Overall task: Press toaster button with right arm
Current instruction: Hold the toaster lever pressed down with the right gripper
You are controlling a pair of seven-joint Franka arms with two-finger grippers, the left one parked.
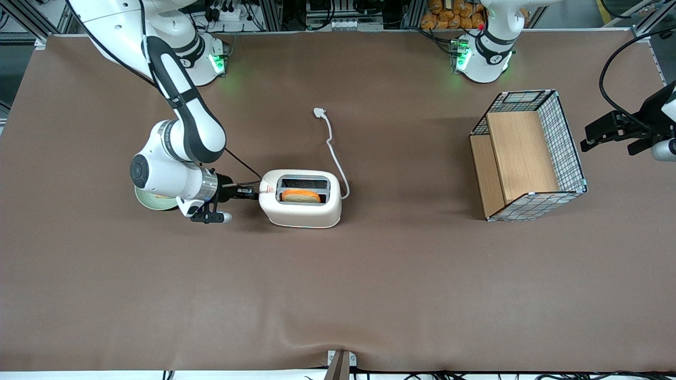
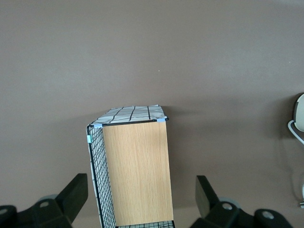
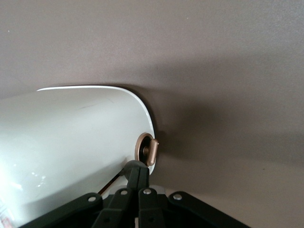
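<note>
Toaster button [image 3: 151,150]: small rigid knob protruding from the narrow end face of the toaster [image 1: 302,199], which is sitting mid-table; likely needing a firm, squarely centred push rather than a grip. Toaster: smooth and probably light, so it may be sliding under pressure. Gripper [image 3: 136,172]: fingers closed together, tips touching that end face just beside the button.
</note>
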